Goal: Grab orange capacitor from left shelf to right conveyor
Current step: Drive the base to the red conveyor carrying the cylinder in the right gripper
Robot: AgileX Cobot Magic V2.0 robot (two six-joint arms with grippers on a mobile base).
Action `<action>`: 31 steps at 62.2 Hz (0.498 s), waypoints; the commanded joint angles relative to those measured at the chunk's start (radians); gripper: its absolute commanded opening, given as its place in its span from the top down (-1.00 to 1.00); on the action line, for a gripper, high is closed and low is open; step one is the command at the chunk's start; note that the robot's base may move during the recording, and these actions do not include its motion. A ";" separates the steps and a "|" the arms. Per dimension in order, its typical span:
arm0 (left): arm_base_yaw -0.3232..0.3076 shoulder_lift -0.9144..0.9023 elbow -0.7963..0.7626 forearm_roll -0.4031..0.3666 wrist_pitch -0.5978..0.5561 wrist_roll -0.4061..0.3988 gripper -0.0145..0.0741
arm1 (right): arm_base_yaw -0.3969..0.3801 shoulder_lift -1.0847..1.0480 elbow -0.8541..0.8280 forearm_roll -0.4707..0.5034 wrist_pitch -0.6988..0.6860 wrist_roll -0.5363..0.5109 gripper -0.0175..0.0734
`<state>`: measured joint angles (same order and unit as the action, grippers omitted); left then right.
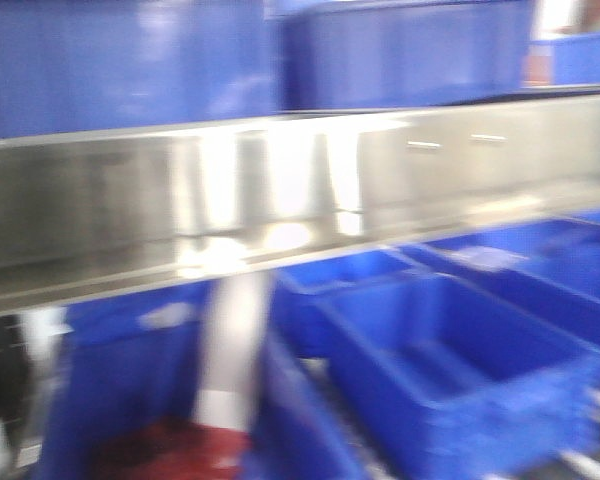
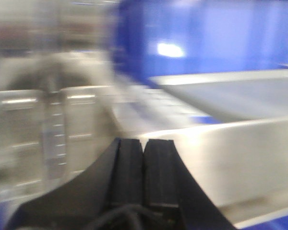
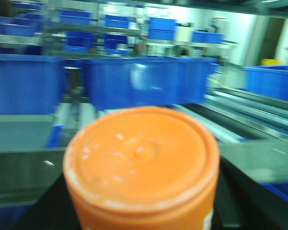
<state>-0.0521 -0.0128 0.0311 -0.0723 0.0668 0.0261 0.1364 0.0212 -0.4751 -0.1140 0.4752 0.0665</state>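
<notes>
Orange capacitor point(image 3: 141, 153), a small orange plastic-capped cylinder, is seen end-on in the right wrist view, where its round scuffed top fills the lower middle of the frame. Its side is almost wholly cut off by the bottom edge, and only a sliver of white print is caught at the lower right, too little to be read. The orange capacitor is gripped by the right claw point(image 3: 141, 208), whose dark fingers point(image 3: 242, 201) are glimpsed on either side of it; the fingertips themselves are hidden behind the cylinder. Behind it, large blue plastic bins point(image 3: 149, 81) are ranged in rows, and long grey rails at the right are too blurred to be identified. In the left wrist view the left claw point(image 2: 144, 143) is shown closed on nothing, its two black ribbed pads point(image 2: 129, 167) pressed flat together. Just beyond them the brushed stainless-steel left shelf point(image 2: 240, 158) is smeared by motion, and a pale perforated upright point(image 2: 55, 129) can barely be made out at the left. In the front view the shelf's tall shiny lip point(image 1: 280, 190) is stretched across the whole frame, with more blue bins above and below it. A red patch point(image 1: 170, 450) at the bottom left cannot be identified. Neither claw is visible in the front view.
</notes>
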 commanded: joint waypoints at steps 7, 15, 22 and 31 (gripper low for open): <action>0.002 -0.010 -0.004 -0.002 -0.091 -0.002 0.96 | -0.003 0.013 -0.031 -0.006 -0.100 -0.009 0.38; 0.002 -0.010 -0.004 -0.002 -0.091 -0.002 0.96 | -0.003 0.013 -0.031 -0.006 -0.100 -0.009 0.38; 0.002 -0.010 -0.004 -0.002 -0.091 -0.002 0.96 | -0.003 0.013 -0.031 -0.006 -0.100 -0.009 0.38; 0.002 -0.010 -0.004 -0.002 -0.091 -0.002 0.96 | -0.003 0.013 -0.031 -0.006 -0.100 -0.009 0.38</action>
<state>-0.0521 -0.0128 0.0311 -0.0723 0.0668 0.0261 0.1364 0.0212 -0.4751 -0.1140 0.4752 0.0665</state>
